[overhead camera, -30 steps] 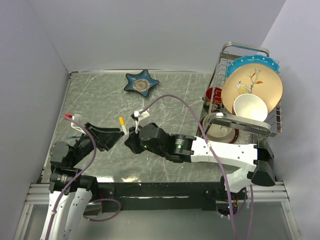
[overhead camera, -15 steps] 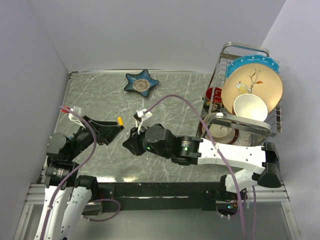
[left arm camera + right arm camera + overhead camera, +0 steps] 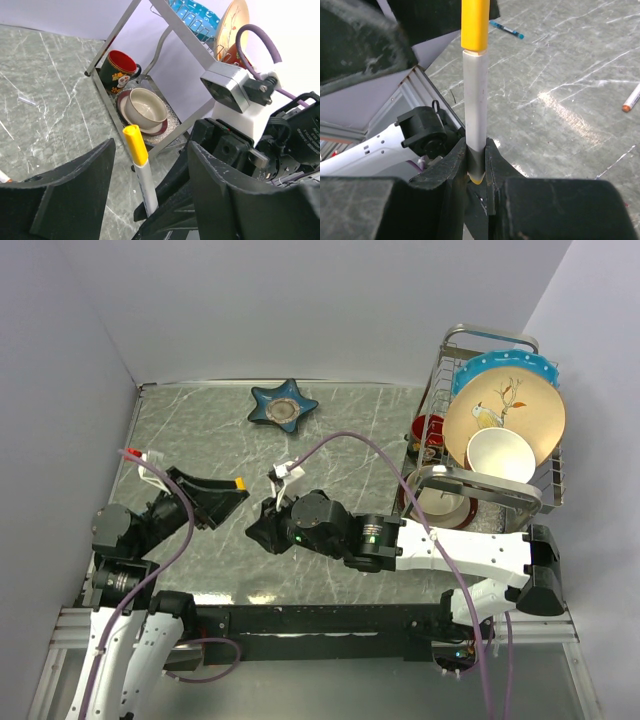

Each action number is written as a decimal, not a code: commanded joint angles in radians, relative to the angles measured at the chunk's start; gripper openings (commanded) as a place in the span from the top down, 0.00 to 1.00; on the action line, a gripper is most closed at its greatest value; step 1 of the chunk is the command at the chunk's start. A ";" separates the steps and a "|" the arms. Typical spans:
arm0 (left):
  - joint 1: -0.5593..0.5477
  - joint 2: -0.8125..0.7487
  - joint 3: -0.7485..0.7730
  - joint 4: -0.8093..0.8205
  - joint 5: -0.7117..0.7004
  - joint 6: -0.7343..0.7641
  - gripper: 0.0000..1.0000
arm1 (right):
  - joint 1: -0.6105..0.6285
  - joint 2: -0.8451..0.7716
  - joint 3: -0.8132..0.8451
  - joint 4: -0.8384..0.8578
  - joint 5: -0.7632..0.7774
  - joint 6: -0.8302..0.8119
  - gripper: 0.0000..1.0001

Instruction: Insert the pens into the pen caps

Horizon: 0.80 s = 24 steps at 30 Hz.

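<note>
My right gripper (image 3: 476,146) is shut on the lower end of a white pen (image 3: 474,100), which it holds upright. A yellow pen cap (image 3: 474,22) sits on the pen's top end. In the left wrist view the same pen (image 3: 147,187) and yellow cap (image 3: 135,145) stand between the fingers of my left gripper (image 3: 150,150). That gripper is open, with a gap on both sides of the cap. From above, the yellow cap (image 3: 240,483) shows at the tip of the left gripper (image 3: 222,498), with the right gripper (image 3: 262,522) just right of it. Another pen with an orange end (image 3: 631,98) lies on the table.
A dish rack (image 3: 447,360) with plates and a bowl stands at the right; a dark mug (image 3: 117,67) and a cup on a saucer (image 3: 145,107) sit under it. A blue star-shaped dish (image 3: 284,407) lies at the back. A thin blue-tipped stick (image 3: 506,29) lies on the marble table (image 3: 360,440).
My left arm has risen a little, with the pen still between its fingers. The right arm's elbow has shifted right; it still grips the yellow-capped pen.
</note>
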 commanded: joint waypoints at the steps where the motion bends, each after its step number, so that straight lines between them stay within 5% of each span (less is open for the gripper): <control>1: 0.000 0.035 0.023 0.054 0.037 -0.006 0.39 | 0.008 -0.044 -0.015 0.045 -0.001 0.006 1.00; 9: 0.000 0.066 0.031 0.085 0.031 -0.005 0.41 | 0.010 -0.050 -0.024 0.052 -0.007 0.006 1.00; 17: 0.000 0.049 -0.013 0.092 0.046 -0.010 0.56 | 0.011 -0.042 -0.023 0.052 -0.010 0.001 1.00; 18: 0.000 0.046 -0.017 0.092 0.052 -0.010 0.59 | 0.011 -0.044 -0.021 0.053 -0.014 0.000 1.00; 22: 0.000 0.032 -0.047 0.118 0.101 -0.042 0.99 | 0.010 -0.048 -0.015 0.065 -0.014 0.001 1.00; 24: 0.000 0.002 -0.084 0.144 0.129 -0.084 0.99 | 0.008 -0.048 0.010 0.068 -0.006 -0.011 1.00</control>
